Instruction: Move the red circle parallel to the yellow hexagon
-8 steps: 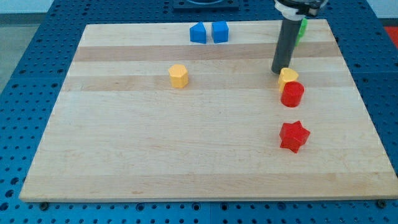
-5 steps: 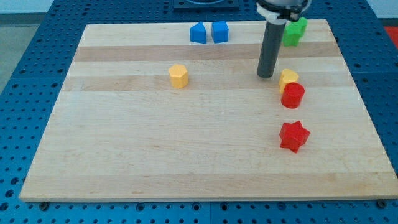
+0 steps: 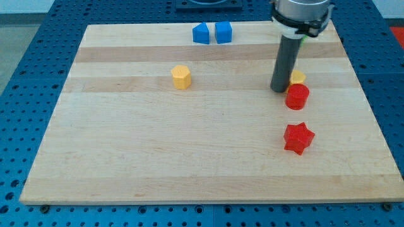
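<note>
The red circle (image 3: 297, 96) lies on the right part of the wooden board (image 3: 158, 145). The yellow hexagon (image 3: 181, 76) lies left of the middle, well to the left of the red circle. My tip (image 3: 279, 89) is down on the board just left of the red circle and a little above it, close to it. A small yellow block (image 3: 298, 77) sits right behind the red circle, partly hidden by the rod.
A red star (image 3: 298, 138) lies below the red circle. Two blue blocks (image 3: 201, 33) (image 3: 223, 31) sit side by side at the board's top edge. A green block at the top right is mostly hidden behind the arm.
My tip has moved from above-left of the small yellow block downward and to the right, ending just left of the red circle. The small yellow block has shifted slightly to the right; the other blocks have not moved.
</note>
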Controlling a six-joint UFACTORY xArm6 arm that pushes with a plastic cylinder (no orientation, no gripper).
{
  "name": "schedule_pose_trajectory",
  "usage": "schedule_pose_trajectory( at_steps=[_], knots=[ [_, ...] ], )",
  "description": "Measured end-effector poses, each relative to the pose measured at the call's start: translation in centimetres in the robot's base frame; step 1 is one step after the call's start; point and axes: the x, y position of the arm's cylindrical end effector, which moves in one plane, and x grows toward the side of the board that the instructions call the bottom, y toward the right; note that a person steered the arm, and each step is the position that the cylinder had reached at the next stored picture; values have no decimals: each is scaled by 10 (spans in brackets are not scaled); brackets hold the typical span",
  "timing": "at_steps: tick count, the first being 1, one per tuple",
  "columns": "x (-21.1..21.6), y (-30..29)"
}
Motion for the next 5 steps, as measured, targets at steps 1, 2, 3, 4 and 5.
schedule_pose_trajectory(
  at_steps=[1,2,3,4,5],
  knots=[
    [-1,13],
    [-1,13],
    [4,-1],
    [28,-32],
    [65,-47]
  ],
)
